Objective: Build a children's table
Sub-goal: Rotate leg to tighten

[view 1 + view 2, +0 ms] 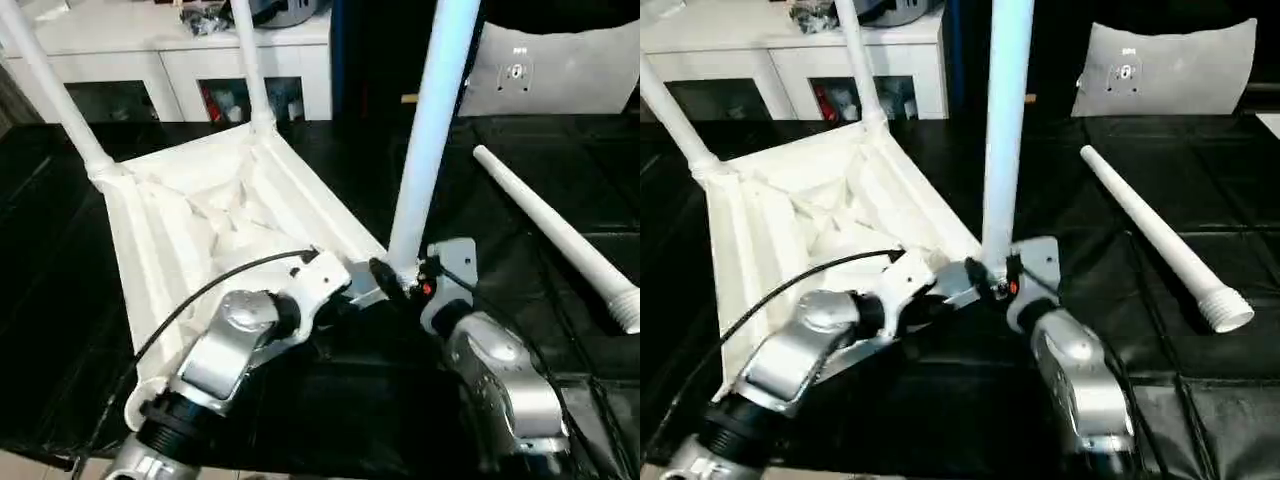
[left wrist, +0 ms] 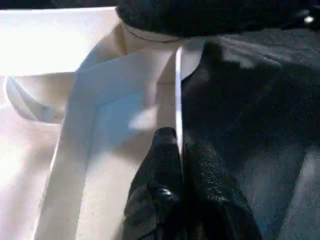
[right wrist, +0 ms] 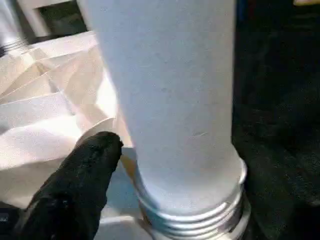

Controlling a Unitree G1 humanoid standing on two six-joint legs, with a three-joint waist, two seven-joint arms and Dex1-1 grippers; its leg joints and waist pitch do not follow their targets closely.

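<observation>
Upturned white table top (image 1: 200,215) lying on black padded surface (image 1: 560,170), underside up, raised rim standing along its edges. Three legs seated in corner sockets: far left leg (image 1: 50,85), far right leg (image 1: 250,60), near right leg (image 1: 430,130), all upright or nearly so. Near left corner socket without a leg, partly hidden behind left forearm. Fourth leg (image 1: 1160,240) lying loose on surface, well apart to the right of the top, threaded end toward the near edge. Open black surface on both sides of the loose leg and between it and the top. White cabinet (image 1: 200,70) with glass doors beyond the far edge; grey-white cushion (image 1: 1170,65) propped at far right.

Left hand (image 2: 182,160): fingers pressed together, pinching the thin upright rim of the top just beside the near right corner, one finger inside the rim, one outside over the black surface. Holding the rim.

Right hand (image 3: 165,180): at the base of the near right leg, where exposed thread meets the socket. One black finger (image 3: 80,185) seen just beside the leg's lower end, close to the socket edge; contact with the leg not certain. Second finger hidden behind the leg. Spread wide around the leg base; firm grip cannot be told.
</observation>
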